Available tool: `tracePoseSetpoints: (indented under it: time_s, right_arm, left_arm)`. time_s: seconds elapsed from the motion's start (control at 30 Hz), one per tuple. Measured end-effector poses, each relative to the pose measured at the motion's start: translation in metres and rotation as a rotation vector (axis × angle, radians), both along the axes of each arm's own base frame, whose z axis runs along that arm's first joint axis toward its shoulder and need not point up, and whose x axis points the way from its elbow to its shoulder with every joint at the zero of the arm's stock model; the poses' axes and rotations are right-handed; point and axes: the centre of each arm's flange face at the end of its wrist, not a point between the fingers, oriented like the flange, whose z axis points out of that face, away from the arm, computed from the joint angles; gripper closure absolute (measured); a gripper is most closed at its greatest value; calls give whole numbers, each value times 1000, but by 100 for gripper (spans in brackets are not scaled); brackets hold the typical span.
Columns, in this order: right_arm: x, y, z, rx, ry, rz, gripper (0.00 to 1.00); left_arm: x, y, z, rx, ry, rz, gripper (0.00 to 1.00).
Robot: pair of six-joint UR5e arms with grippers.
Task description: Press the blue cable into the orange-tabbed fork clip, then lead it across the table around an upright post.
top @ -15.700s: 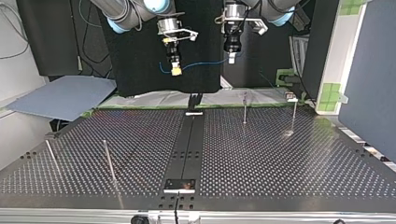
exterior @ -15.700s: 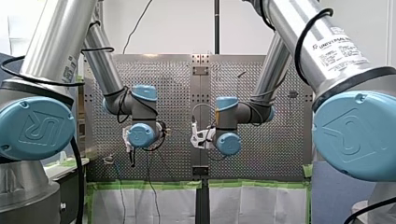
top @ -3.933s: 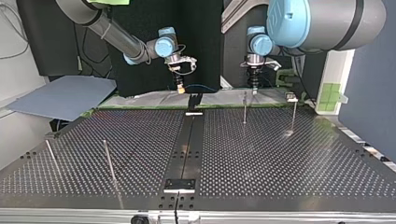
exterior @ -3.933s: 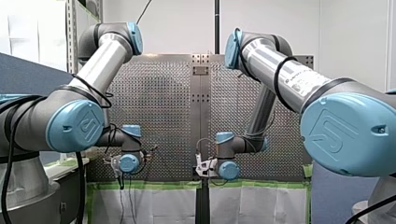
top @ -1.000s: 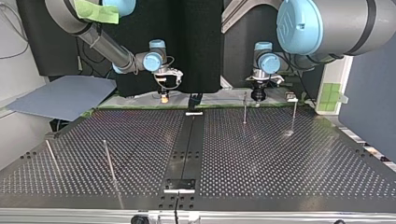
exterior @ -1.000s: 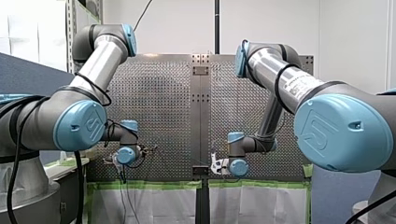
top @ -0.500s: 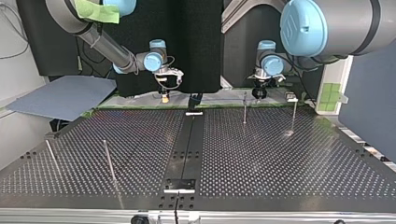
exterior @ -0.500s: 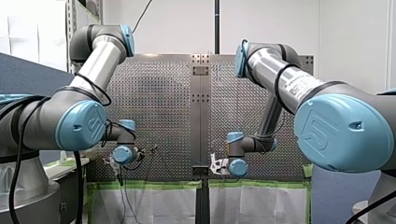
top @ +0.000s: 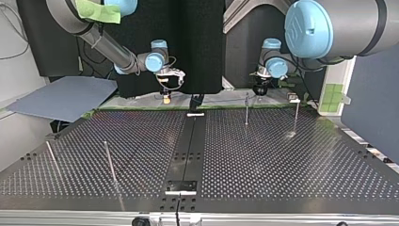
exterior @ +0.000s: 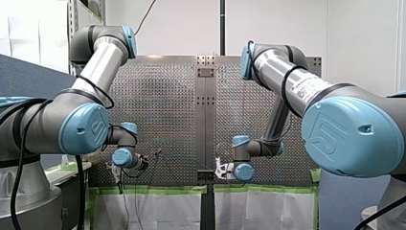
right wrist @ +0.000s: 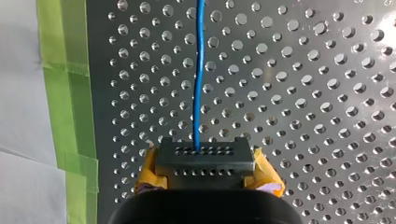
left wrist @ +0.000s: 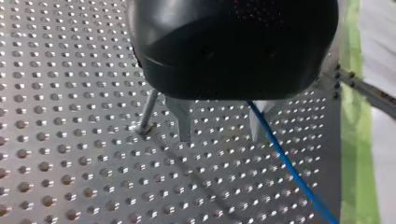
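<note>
In the left wrist view my left gripper is open, its two metal fingers apart just above the perforated table. The blue cable runs past the inner side of one finger and away over the plate, and nothing pinches it. An upright post stands just outside the other finger. My right gripper, with yellow pads, is shut on the blue cable, which leads straight ahead of it. In the top view my right gripper hangs at the far edge, left of a dark clip fixture. No orange tab shows.
Two upright posts stand at the far right of the top view, under my left gripper. Two more posts lean at the near left. Green tape marks the table edge beside my right gripper.
My left gripper has opened and let go of the cable, and it has risen a little and shifted toward the top view's right. My right arm has stayed still.
</note>
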Motion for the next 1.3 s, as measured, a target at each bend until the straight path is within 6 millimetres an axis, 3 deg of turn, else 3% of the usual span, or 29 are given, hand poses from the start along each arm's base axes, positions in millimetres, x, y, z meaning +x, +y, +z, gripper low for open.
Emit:
tracePoseSetpoints:
  time_s: [0.27,0.37,0.93,1.3]
  right_arm:
    - [0,0,0,2,-1,0,100]
    - [0,0,0,2,-2,0,100]
    - [1,1,0,4,-5,2,100]
    - [1,1,0,4,-6,5,100]
  left_arm:
    - [-8,-5,0,10,22,-45,7]
    - [-13,-6,4,11,8,-56,4]
    - [-57,-11,32,49,-63,-76,4]
    - [-90,-25,53,64,-78,-120,4]
